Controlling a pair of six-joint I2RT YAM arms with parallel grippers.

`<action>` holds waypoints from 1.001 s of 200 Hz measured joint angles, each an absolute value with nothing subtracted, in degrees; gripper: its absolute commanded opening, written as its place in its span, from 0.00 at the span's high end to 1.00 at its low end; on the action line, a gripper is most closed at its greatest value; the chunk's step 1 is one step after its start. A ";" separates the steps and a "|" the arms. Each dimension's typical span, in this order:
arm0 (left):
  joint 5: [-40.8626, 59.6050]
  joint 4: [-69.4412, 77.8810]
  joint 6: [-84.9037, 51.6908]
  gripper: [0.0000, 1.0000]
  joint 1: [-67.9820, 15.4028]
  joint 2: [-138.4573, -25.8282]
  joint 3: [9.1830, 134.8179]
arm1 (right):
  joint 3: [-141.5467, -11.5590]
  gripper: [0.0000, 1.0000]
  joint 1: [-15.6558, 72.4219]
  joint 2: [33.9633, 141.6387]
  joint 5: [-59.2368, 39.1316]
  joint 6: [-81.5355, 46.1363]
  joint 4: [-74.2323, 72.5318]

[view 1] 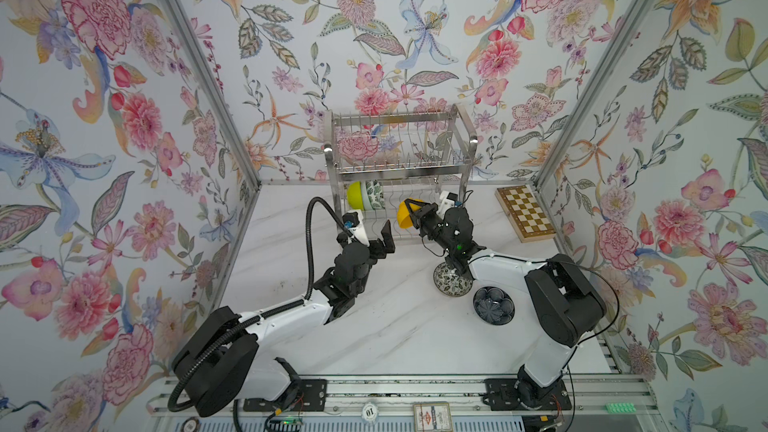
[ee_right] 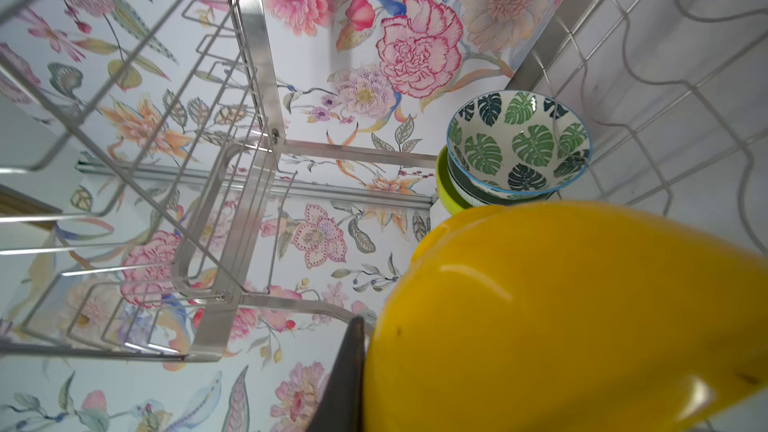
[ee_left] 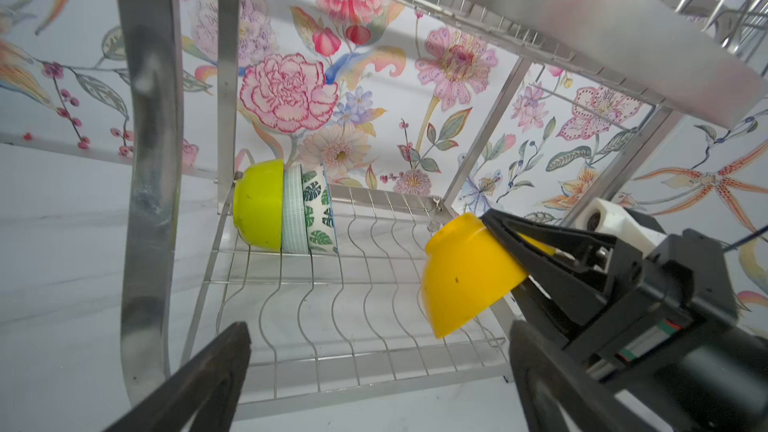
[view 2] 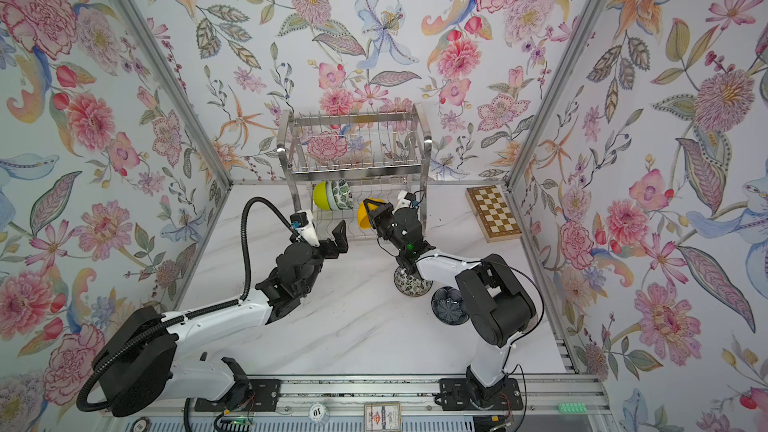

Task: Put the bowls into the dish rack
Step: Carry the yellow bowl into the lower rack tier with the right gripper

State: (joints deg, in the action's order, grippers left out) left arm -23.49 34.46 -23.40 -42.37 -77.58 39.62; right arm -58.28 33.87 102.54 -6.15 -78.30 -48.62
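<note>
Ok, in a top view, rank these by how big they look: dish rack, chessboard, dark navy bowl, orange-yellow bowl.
Dish rack
chessboard
dark navy bowl
orange-yellow bowl last, though it is tilted and the right pincer covers part.

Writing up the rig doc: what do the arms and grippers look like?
Left arm and right arm: white shells, black joints, black base plates. Left carries a black corrugated hose, right a thin black wire. Left gripper and right gripper: black, tapered fingers, white camera mounts.
</note>
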 measured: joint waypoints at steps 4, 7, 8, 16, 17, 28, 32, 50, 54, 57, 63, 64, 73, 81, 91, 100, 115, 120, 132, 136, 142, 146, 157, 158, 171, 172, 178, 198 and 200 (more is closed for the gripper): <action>-22.59 33.26 -23.92 0.01 -41.85 -77.58 39.88 | -58.85 1.00 33.87 102.98 -6.68 -76.77 -48.60; -21.69 31.88 -24.58 0.01 -41.23 -77.58 40.21 | -59.16 1.00 33.87 103.22 -7.11 -75.70 -48.47; -21.50 31.62 -24.71 0.01 -41.15 -77.58 40.27 | -59.22 1.00 33.87 103.26 -7.18 -75.46 -48.47; -19.73 28.64 -25.98 0.01 -39.92 -77.65 41.10 | -59.99 1.00 33.87 103.88 -8.03 -72.73 -48.23; -19.42 28.10 -26.22 0.01 -39.70 -77.69 41.28 | -60.12 1.00 33.87 103.98 -8.16 -72.18 -48.23; -17.34 24.64 -27.81 0.01 -38.26 -78.00 42.76 | -61.23 1.00 33.87 104.97 -9.06 -68.93 -48.25; -16.56 23.46 -28.47 0.01 -37.80 -78.24 43.40 | -61.67 1.00 33.87 105.47 -9.37 -67.81 -48.29; -13.85 19.59 -30.57 0.01 -36.45 -79.35 45.95 | -62.89 1.00 33.50 107.87 -10.79 -64.31 -49.91; -13.52 19.07 -30.92 0.01 -36.25 -79.59 46.33 | -63.05 1.00 33.30 108.53 -11.20 -63.72 -50.41; -13.37 18.74 -31.18 0.01 -36.18 -79.75 46.63 | -63.18 1.00 33.17 108.97 -11.40 -63.35 -50.85; -12.60 18.09 -31.62 0.01 -35.99 -80.12 47.11 | -63.59 1.00 32.88 110.04 -11.81 -62.63 -51.55; -12.56 18.04 -31.66 0.01 -35.99 -80.16 47.18 | -63.72 1.00 32.82 110.37 -11.90 -62.50 -51.77; -12.05 17.43 -32.21 0.01 -35.94 -80.75 47.68 | -64.62 1.00 32.40 112.12 -12.56 -61.63 -52.38; -11.60 17.08 -32.69 0.01 -35.94 -81.32 47.94 | -65.63 1.00 32.12 113.71 -13.15 -60.90 -52.71; -10.72 16.88 -33.06 0.01 -35.88 -82.19 48.05 | -67.07 1.00 31.81 115.61 -13.45 -60.16 -53.06; -10.13 16.71 -33.34 0.01 -35.70 -83.05 48.07 | -68.34 1.00 31.18 117.25 -14.17 -59.66 -53.36; -9.26 16.49 -33.50 0.01 -35.62 -84.27 48.23 | -70.63 1.00 30.44 119.55 -14.87 -58.78 -54.04; -9.19 16.29 -33.50 0.01 -35.62 -84.71 48.42 | -71.40 1.00 30.15 120.22 -15.07 -58.59 -54.22; -9.21 16.10 -33.26 0.01 -35.62 -85.67 49.12 | -73.23 1.00 29.47 121.64 -15.68 -58.04 -54.30; -9.21 16.05 -33.19 0.01 -35.62 -85.91 49.39 | -73.84 1.00 29.34 121.95 -15.79 -57.82 -54.30; -9.41 16.08 -32.82 0.01 -35.62 -86.39 49.82 | -74.94 1.00 29.06 122.69 -16.10 -57.63 -54.33; -9.52 16.08 -32.47 0.01 -35.62 -86.67 50.04 | -75.68 1.00 28.91 123.22 -16.16 -57.58 -54.35; -9.91 16.19 -31.66 0.01 -35.62 -87.26 50.52 | -77.52 1.00 28.49 124.42 -16.56 -57.36 -54.41; -10.07 16.27 -31.42 0.01 -35.62 -87.33 50.57 | -77.73 1.00 28.45 124.57 -16.60 -57.39 -54.41; -11.35 17.10 -29.74 0.01 -35.64 -87.85 50.54 | -79.50 1.00 28.12 125.89 -17.19 -57.39 -54.50; -11.46 17.23 -29.58 0.01 -35.64 -87.88 50.54 | -79.70 1.00 28.10 126.10 -17.26 -57.39 -54.54; -12.27 18.31 -28.73 0.01 -35.64 -88.14 50.35 | -80.47 1.00 28.03 126.72 -17.39 -57.39 -54.74; -14.92 23.46 -24.69 0.01 -35.64 -89.21 49.17 | -83.02 1.00 27.99 128.97 -17.80 -57.41 -54.68; -15.33 24.01 -24.05 0.01 -35.64 -89.52 49.12 | -83.31 1.00 27.99 129.27 -17.85 -57.41 -54.70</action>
State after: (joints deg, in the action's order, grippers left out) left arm -15.33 24.01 -24.05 -35.64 -89.52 49.12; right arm -83.31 27.99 129.27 -17.85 -57.41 -54.70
